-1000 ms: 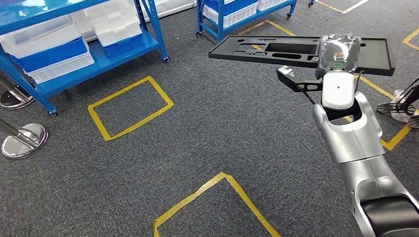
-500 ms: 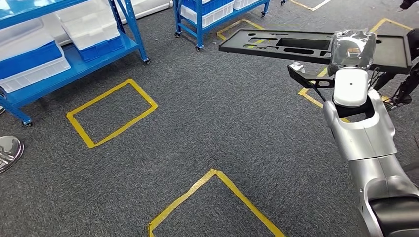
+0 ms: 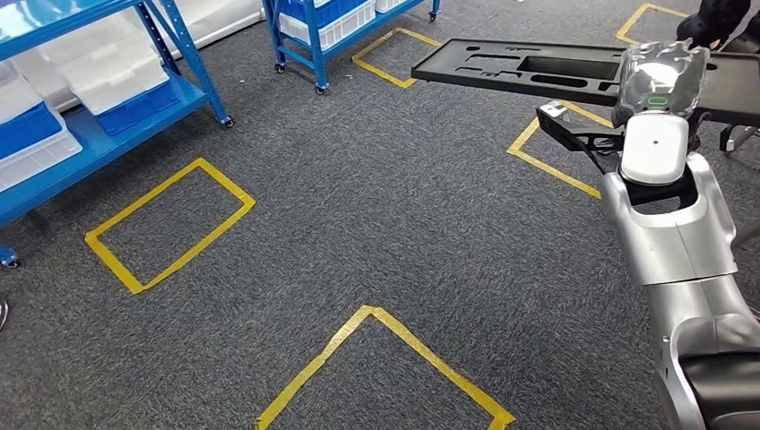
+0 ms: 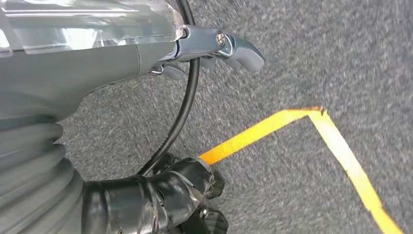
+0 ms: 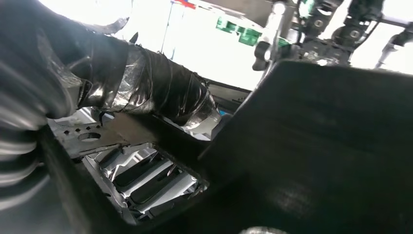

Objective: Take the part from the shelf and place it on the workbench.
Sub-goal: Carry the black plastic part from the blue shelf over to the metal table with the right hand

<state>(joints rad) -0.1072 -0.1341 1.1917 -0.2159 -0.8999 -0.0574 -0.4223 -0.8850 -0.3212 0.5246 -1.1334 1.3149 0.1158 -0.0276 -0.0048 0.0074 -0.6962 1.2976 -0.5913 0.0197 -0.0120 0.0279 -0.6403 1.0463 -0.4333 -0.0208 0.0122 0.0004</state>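
Right hand (image 3: 661, 79) gripping black part (image 3: 538, 67), held level above grey carpet (image 3: 376, 215), far right. Left hand (image 4: 214, 46) empty.

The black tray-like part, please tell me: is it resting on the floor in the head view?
No, the right hand holds the black part up above the grey carpet.

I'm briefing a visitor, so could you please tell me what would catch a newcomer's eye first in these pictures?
First, the long black moulded tray with cut-out recesses, held in the air at the upper right by the robot's right hand on its silver arm. Next, the yellow tape outlines on the grey carpet, and the blue metal shelves with white and blue bins at the upper left.
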